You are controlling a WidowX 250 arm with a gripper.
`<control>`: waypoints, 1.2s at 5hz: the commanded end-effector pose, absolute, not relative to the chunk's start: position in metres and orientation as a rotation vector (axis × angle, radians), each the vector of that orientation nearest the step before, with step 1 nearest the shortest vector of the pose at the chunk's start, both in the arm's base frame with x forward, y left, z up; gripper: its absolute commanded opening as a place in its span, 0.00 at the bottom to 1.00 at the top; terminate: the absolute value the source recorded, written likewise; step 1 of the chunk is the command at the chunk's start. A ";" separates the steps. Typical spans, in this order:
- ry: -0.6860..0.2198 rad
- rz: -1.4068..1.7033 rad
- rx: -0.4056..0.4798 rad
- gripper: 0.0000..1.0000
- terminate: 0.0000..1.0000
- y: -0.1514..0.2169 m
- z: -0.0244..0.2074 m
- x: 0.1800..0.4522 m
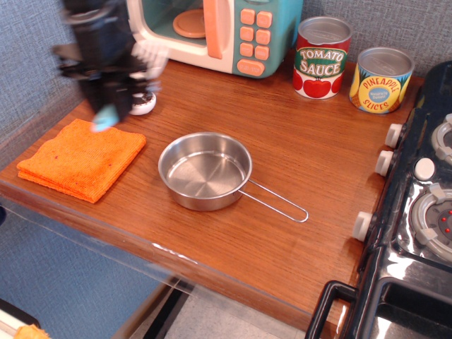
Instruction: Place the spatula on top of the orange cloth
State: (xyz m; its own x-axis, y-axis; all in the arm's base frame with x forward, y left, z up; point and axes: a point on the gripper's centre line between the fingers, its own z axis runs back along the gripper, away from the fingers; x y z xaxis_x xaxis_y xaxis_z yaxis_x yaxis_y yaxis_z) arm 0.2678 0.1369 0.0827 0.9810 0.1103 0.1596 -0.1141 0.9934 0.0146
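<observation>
The gripper (107, 99) hangs clenched on the spatula (106, 117), blue handle pointing down over the cloth's (81, 159) twelve o'clock edge. To land it well, I'd shift toward seven o'clock, over the cloth's middle, then lower and let go. A mushroom (143, 103) sits close behind; the pan (205, 171) lies at three o'clock, with open wood between
</observation>
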 end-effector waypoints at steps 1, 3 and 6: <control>-0.207 -0.016 0.011 0.00 0.00 0.191 0.049 0.265; -0.130 -0.041 0.008 0.00 0.00 0.174 0.041 0.256; -0.131 0.038 0.022 1.00 0.00 0.160 0.058 0.232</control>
State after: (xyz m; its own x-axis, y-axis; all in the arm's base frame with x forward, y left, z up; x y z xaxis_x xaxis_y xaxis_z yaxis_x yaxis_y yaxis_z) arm 0.2292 0.1602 0.0387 0.9958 0.0392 0.0831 -0.0383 0.9992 -0.0127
